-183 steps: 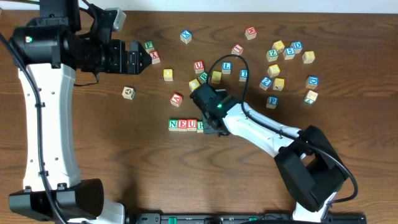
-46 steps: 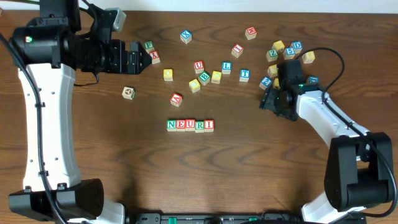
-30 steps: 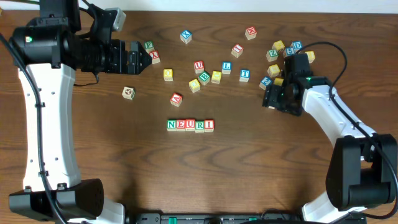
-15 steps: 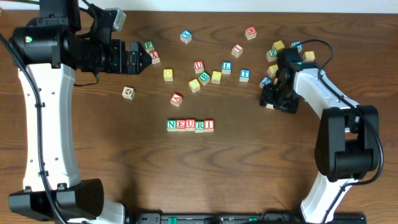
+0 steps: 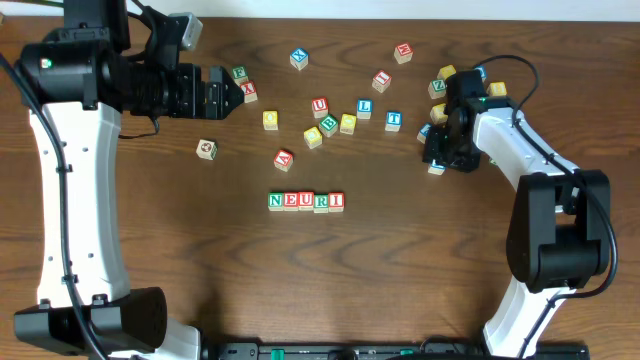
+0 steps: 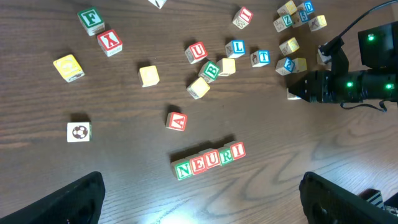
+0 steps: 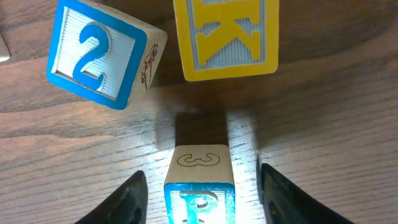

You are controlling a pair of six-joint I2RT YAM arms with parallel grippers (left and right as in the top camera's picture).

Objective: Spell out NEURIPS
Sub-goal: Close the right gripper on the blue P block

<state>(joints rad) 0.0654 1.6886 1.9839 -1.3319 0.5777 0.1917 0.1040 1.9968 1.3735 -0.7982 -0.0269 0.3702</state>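
I see the P cube (image 7: 199, 199) in pale wood lettered blue, beyond it a blue 2 cube (image 7: 99, 53) and yellow K cube (image 7: 225, 37).

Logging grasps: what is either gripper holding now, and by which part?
Nothing yet. The right gripper straddles the blue P block, a gap showing at each side face. The left gripper is open and empty.

Row NEURI (image 5: 306, 201) stands lined up; right end effector (image 5: 437, 160) (far right) — among loose cubes (image 5: 347, 123).
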